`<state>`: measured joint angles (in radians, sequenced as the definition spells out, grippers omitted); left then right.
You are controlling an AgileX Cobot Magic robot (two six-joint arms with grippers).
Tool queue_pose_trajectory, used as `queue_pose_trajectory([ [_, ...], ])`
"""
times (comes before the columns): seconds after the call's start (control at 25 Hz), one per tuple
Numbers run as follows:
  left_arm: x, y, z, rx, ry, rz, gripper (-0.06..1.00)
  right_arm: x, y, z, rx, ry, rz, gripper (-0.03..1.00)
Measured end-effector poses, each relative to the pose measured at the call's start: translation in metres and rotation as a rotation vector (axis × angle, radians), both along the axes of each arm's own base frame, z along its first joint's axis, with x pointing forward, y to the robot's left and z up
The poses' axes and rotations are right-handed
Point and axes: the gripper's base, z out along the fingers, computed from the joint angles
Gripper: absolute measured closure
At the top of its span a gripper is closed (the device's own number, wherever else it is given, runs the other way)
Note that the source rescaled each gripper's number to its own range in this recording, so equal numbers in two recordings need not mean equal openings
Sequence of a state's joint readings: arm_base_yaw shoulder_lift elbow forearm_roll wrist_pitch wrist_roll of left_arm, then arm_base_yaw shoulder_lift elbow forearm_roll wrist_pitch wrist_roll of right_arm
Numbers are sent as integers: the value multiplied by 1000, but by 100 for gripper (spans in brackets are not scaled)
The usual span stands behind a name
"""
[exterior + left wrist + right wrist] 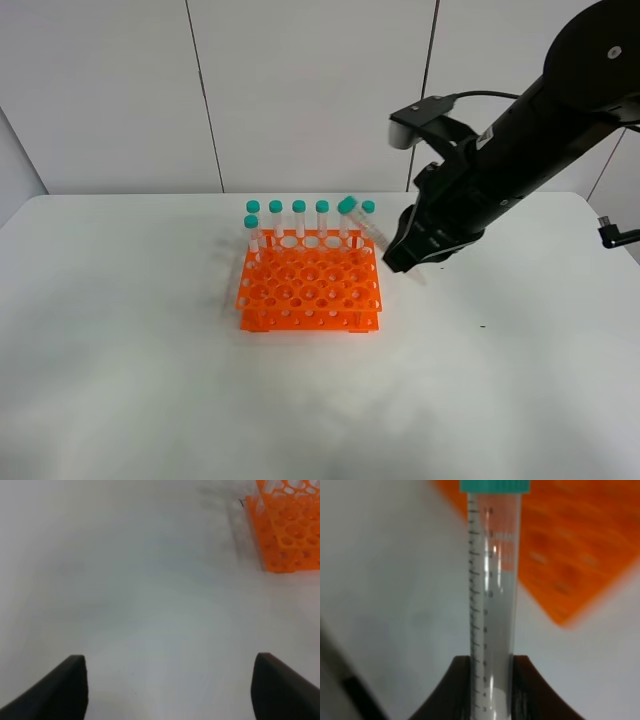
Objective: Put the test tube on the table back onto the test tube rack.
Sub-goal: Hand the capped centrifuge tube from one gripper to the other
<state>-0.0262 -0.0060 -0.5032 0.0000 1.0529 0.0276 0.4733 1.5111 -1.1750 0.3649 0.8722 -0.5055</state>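
Note:
The test tube (491,580), clear with a teal cap, is pinched at its lower end by my right gripper (491,662), which is shut on it. From the exterior high view the tube (362,222) is tilted, and its cap hangs over the back right corner of the orange test tube rack (310,285). The right gripper (398,258) is just right of the rack, above the white table (150,350). My left gripper (170,680) is open and empty over bare table, with the rack's corner (290,530) ahead of it.
Several teal-capped tubes (299,215) stand upright along the rack's back row, with one more (251,230) at its left side. The right arm (530,130) reaches in from the upper right. A wall closes the table's far edge.

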Motion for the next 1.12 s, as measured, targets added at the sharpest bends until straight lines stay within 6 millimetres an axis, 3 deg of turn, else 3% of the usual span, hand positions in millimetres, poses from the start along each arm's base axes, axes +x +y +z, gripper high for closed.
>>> queue_pose_trajectory([
  [0.16,0,0,0,0,0,0,7,-15,26,4,99,0,155,93],
  [0.4,0,0,3,-4,-20,2,7,-6,34,-15,95,25,196,93],
  [0.6,10,-4,38,-87,-78,-9,7,-1,39,-28,105,62,204,93],
  [0.8,62,-15,78,-200,7,-71,7,0,41,-25,127,44,209,93],
  [0.84,62,-15,78,-200,7,-71,7,0,41,-25,127,44,209,93],
  [0.92,86,-19,89,-224,33,-98,7,0,41,-25,129,45,208,93],
  [1.08,139,-28,91,-318,109,-140,7,0,42,-25,137,48,205,93],
  [1.12,163,-34,84,-369,148,-169,7,0,42,-25,137,48,205,93],
])
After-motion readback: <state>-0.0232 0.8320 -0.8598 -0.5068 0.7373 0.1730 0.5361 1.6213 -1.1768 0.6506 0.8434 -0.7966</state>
